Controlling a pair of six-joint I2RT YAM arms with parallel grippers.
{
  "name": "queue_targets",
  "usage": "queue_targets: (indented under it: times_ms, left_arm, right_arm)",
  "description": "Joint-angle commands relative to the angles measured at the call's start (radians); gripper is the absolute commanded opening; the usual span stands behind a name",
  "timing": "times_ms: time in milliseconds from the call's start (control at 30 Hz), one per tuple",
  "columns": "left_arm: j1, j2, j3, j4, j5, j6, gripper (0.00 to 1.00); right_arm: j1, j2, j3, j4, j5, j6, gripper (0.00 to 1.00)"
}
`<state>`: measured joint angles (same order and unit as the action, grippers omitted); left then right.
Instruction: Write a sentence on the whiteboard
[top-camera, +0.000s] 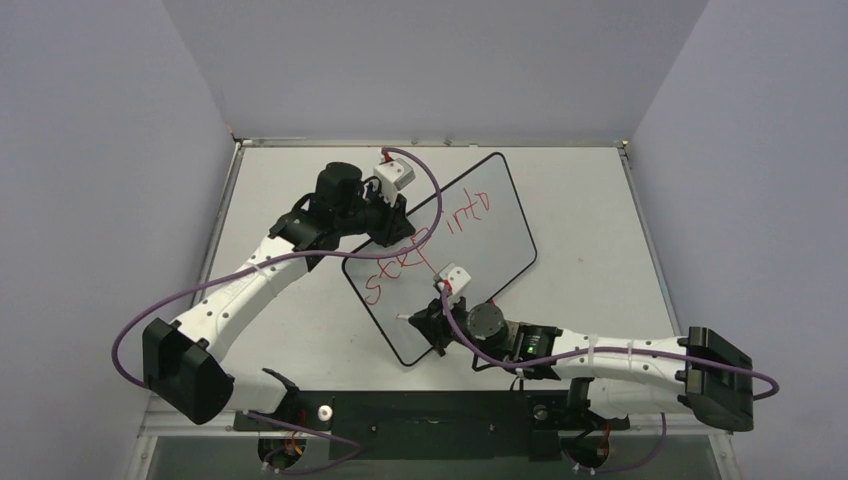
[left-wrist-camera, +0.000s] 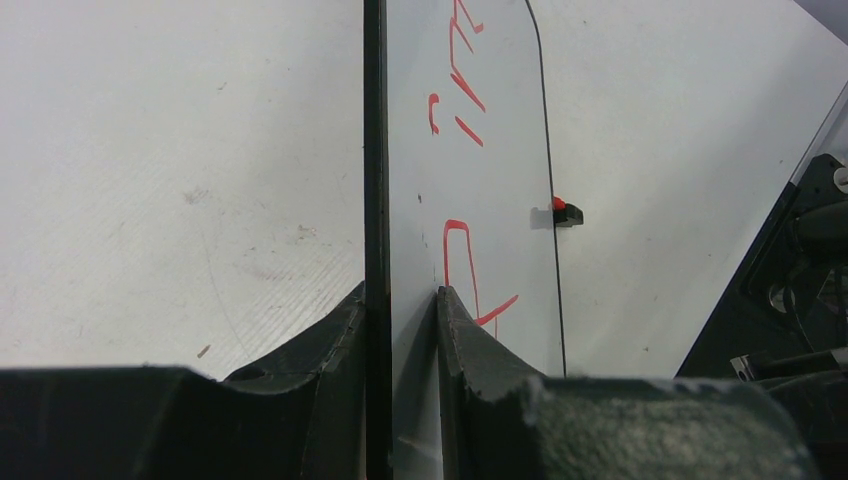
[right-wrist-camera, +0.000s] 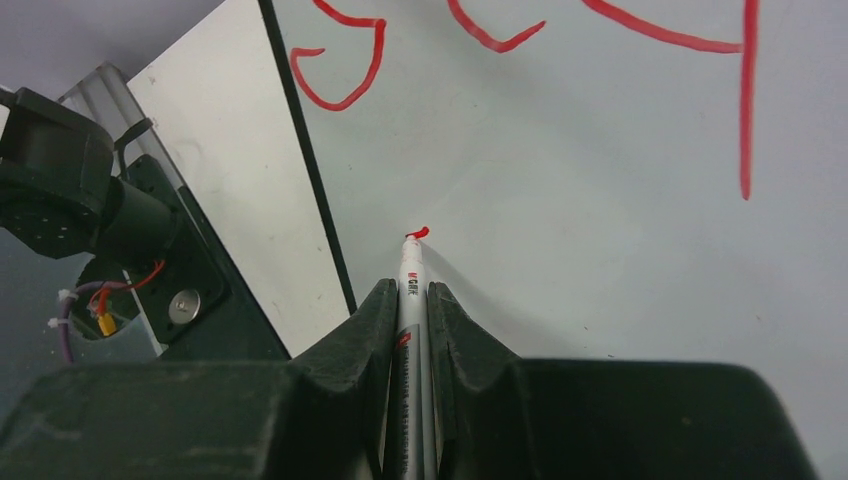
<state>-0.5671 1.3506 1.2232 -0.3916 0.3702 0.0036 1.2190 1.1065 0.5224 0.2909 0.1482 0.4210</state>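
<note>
Top camera high, facing down; wrist cameras close, skimming whiteboard (top-camera: 490, 250) all three share.

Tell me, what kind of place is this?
Likely a robot lab booth: plain walls box in a table, two robot arms sit at its edge, and the right tool holds a marker on a whiteboard.

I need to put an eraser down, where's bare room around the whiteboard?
Bare table between the whiteboard's right edge and the right wall, and between the left arm and the board. Crowded where the left tool clamps the board and the right tool holds the marker.
</note>
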Motion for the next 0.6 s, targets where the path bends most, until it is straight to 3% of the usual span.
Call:
queue_targets:
  times_ms: [0,567]
  left_arm:
    - [-0.002,-0.004,0.010,0.115,-0.035,0.060,0.00]
    - [-0.002,0.005,0.010,0.109,-0.044,0.066,0.00]
  right_arm:
    - [0.006,0.050,0.032,0.054,-0.011,-0.020,0.00]
    - [0.012,0.073,-0.038,0.063,-0.006,0.032,0.00]
